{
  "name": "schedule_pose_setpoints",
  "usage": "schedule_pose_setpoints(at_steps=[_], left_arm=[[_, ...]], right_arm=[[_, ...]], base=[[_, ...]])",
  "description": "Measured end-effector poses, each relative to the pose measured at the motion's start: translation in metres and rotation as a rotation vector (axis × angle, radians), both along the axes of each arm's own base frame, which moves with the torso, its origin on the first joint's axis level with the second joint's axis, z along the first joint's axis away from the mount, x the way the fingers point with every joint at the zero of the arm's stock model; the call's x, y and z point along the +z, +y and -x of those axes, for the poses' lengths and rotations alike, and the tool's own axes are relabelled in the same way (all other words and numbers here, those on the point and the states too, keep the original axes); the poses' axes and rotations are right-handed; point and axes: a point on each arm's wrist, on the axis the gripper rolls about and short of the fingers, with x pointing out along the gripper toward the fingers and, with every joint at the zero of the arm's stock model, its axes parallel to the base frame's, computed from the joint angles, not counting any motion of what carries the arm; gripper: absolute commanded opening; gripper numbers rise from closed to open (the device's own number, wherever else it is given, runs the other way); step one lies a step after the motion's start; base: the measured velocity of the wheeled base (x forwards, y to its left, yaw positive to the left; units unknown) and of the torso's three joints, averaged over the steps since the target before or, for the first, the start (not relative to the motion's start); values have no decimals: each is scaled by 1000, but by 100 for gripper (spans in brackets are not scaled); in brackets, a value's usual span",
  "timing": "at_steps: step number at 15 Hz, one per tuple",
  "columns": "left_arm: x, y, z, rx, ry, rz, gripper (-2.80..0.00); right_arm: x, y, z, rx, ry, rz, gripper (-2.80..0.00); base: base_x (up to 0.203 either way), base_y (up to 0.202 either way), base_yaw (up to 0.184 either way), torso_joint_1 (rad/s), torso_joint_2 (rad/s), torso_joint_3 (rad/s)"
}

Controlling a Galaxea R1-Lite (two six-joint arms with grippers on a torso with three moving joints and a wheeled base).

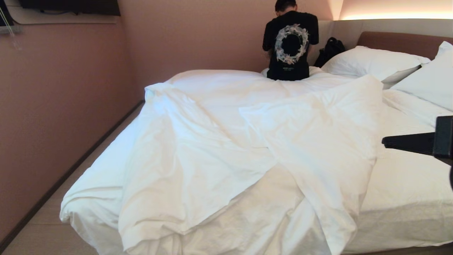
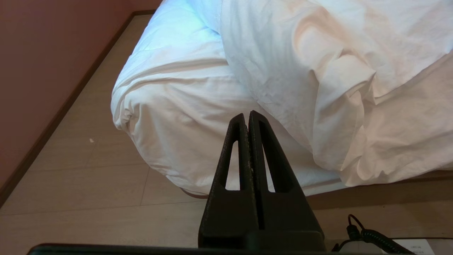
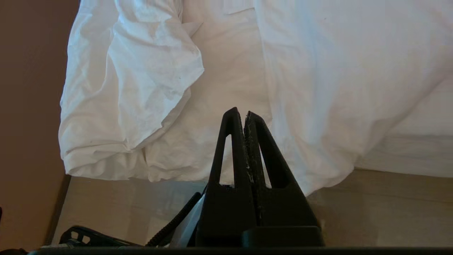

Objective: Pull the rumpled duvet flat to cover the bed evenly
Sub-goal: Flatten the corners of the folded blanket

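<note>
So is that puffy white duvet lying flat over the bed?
No, the puffy white duvet is bunched in folds, leaving the sheeted mattress bare.

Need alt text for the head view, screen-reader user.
A rumpled white duvet lies bunched and folded across the bed, leaving bare sheet on the right. A person in a black T-shirt sits at the far edge, back turned, near two white pillows. The right gripper, shut and empty, juts in from the right edge.

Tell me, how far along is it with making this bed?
Hardly started. The duvet lies bunched in folds across the bed, leaving bare sheet on the robot's right side. Nothing is in hand: the right claw and left claw are both shut on nothing, off the fabric. Gripping, pulling and flattening all remain.
</note>
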Motion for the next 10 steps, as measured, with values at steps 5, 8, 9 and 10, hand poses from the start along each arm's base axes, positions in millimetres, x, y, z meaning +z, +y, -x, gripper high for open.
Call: schedule_pose_setpoints(at_steps=[5, 8, 9, 10], left_arm=[[0, 0, 0, -1, 0, 0, -280], [0, 0, 0, -1, 0, 0, -280], [0, 0, 0, -1, 0, 0, -280], [0, 0, 0, -1, 0, 0, -280]], right_arm=[[2, -25, 75, -86, -190, 13, -280], [-5, -38, 120, -174, -320, 51, -280], [-9, -42, 132, -216, -356, 68, -280], [-14, -46, 144, -283, -387, 92, -280]], base=[[0, 0, 0, 0, 0, 0], [0, 0, 0, 0, 0, 0], [0, 0, 0, 0, 0, 0], [0, 0, 0, 0, 0, 0]])
